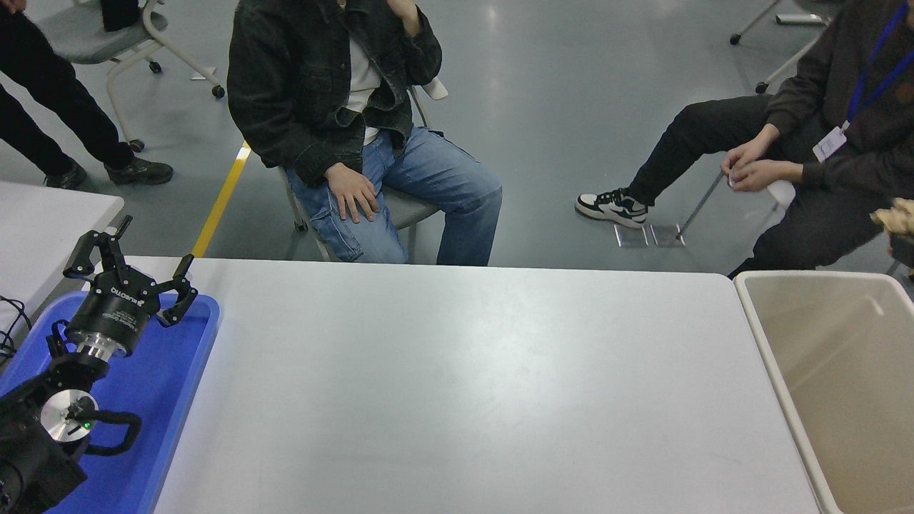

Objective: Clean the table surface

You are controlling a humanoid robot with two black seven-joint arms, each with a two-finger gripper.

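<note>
The wide, smooth, matte white-grey rectangular counter (457, 385) with rounded corners fills the middle and lower part of the head view, running from the blue tray on the left to the beige bin on the right.

The left gripper (130, 265), black with a silver wrist ring, is parked at the lower left above a blue plastic tray (168, 385) that lies on the counter's left end. Its jaws stand spread apart with nothing between them.

At the right edge of the view, just above the far corner of a large beige plastic bin (785, 400) that stands against the counter's right end, a crumpled tan wad of paper (898, 214) pokes into the picture. A small dark piece just below it, cut off by the frame, seems to be the tip of the right gripper (904, 246); too little of it shows to tell how its jaws stand or whether they grip the paper.

Beyond the counter's far side, a person in a dark denim jacket and blue jeans (357, 135) sits on a grey chair, one hand resting on a thigh. To the right, a second seated person in dark clothes with a blue lanyard (821, 143) holds both hands together over a knee. At the upper left stand the dark-trousered legs of a third person (50, 121), beside a grey wheeled chair (136, 36). A smaller white table (43, 221) shows partly at the left edge.
</note>
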